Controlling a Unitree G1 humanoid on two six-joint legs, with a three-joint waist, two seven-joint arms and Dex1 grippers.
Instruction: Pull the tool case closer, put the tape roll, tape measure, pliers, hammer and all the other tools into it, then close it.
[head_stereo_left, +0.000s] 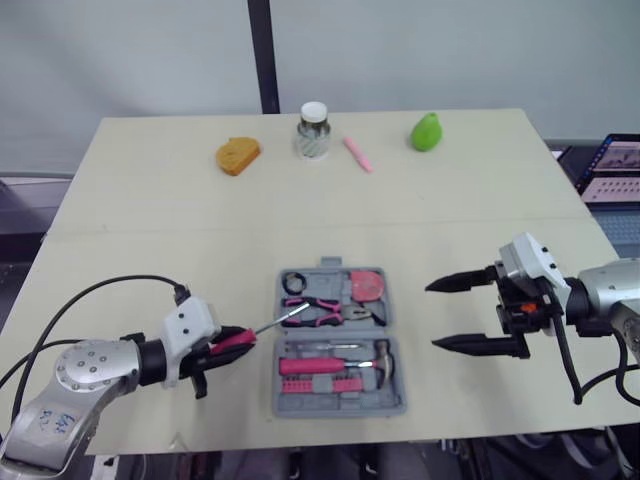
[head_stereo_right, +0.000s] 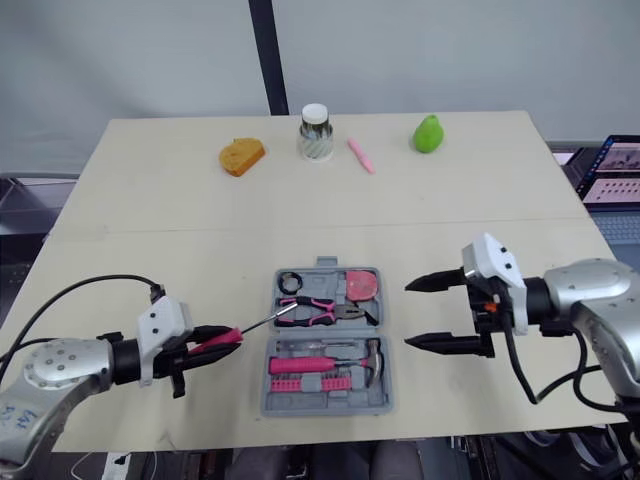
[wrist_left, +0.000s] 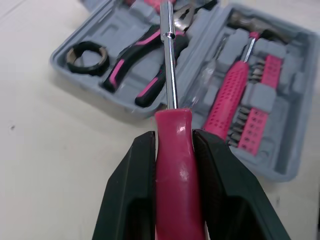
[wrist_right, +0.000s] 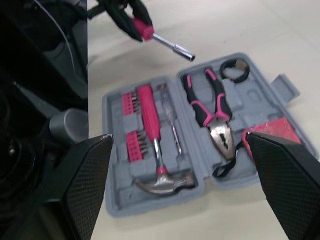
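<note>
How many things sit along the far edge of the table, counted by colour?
Orange: 1, the bread-shaped orange piece
Clear with a white lid: 1, the small jar
Pink: 1, the thin pink pen-like stick
Green: 1, the pear-shaped green object
Total: 4

Silver arms (head_stereo_left: 85, 372), white wrist blocks (head_stereo_left: 530, 262), black cables (head_stereo_left: 130, 279), black-fingered left hand (head_stereo_left: 246, 335) and right hand (head_stereo_left: 432, 316)

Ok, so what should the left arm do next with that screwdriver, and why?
Probably carry it a little further over the tool case and lower it before letting go. The left gripper is shut on the screwdriver by its pink handle, and only the shaft tip reaches over the case's left edge, beside the pliers. Which recess is free I cannot tell.
</note>
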